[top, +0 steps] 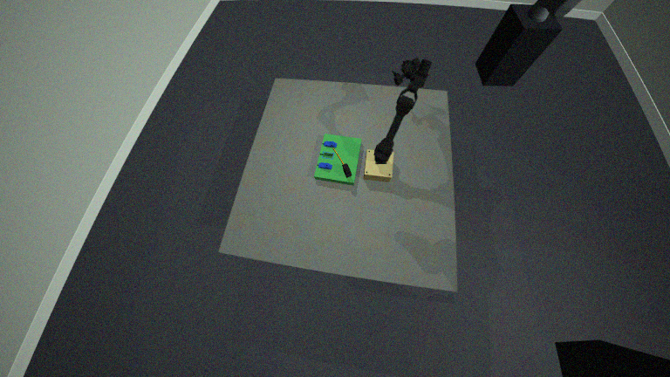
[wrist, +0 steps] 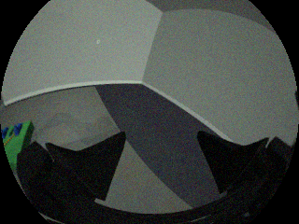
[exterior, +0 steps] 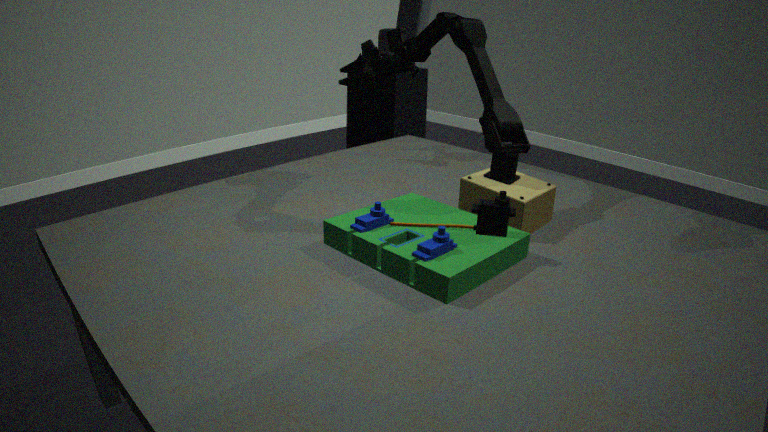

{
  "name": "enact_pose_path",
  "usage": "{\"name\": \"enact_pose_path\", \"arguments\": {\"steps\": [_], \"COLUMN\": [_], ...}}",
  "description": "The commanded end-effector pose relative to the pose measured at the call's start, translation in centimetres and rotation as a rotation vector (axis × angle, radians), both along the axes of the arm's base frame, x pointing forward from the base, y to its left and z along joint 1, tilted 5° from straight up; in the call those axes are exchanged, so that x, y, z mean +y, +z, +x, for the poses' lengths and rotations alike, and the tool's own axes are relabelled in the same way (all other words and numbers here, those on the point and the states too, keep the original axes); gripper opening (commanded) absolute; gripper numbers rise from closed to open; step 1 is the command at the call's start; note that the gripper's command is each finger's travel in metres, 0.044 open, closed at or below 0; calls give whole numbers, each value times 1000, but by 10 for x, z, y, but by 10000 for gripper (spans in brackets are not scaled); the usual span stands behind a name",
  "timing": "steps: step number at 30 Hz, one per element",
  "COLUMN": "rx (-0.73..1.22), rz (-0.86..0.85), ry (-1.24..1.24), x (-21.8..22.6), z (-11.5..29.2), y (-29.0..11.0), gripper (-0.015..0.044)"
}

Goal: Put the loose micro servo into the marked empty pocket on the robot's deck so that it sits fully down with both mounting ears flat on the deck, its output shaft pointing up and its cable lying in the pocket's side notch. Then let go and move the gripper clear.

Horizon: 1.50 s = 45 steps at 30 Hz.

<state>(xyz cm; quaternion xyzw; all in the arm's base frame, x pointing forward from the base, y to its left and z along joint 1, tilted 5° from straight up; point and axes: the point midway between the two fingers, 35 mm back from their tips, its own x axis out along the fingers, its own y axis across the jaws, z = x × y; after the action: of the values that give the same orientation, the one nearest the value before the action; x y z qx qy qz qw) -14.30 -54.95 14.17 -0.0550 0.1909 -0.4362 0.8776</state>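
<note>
marked pocket (exterior: 400,237) sits vacant between two blue servos; black servo (exterior: 493,216) on deck; fingers spread, grasping nothing.

I see deck (top: 345,153) mid-frame, two blue servos (top: 329,144) on its left | black servo (top: 347,170) lower right on deck, orange cable (top: 338,155) running up-left | arm (top: 397,118) rises from tan base (top: 379,169), gripper (top: 400,75) above, empty.

slim black arm (exterior: 488,85), tan box base (exterior: 526,196)
</note>
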Motion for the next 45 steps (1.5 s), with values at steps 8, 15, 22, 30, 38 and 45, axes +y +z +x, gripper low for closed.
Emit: {"name": "enact_pose_path", "arguments": {"steps": [8,15,22,30,38,45], "rx": [-159,-207,-234,-196,-76,102], "rz": [313,528,731,1004,1248,1389], "ry": [91,98,120,112,42,-63], "x": [12,44,93,184,304,420], "z": [158,240,317,405,458,462], "y": [0,-6,-9,-14,-22,-31], "gripper": [440,440,440,440,440,440]}}
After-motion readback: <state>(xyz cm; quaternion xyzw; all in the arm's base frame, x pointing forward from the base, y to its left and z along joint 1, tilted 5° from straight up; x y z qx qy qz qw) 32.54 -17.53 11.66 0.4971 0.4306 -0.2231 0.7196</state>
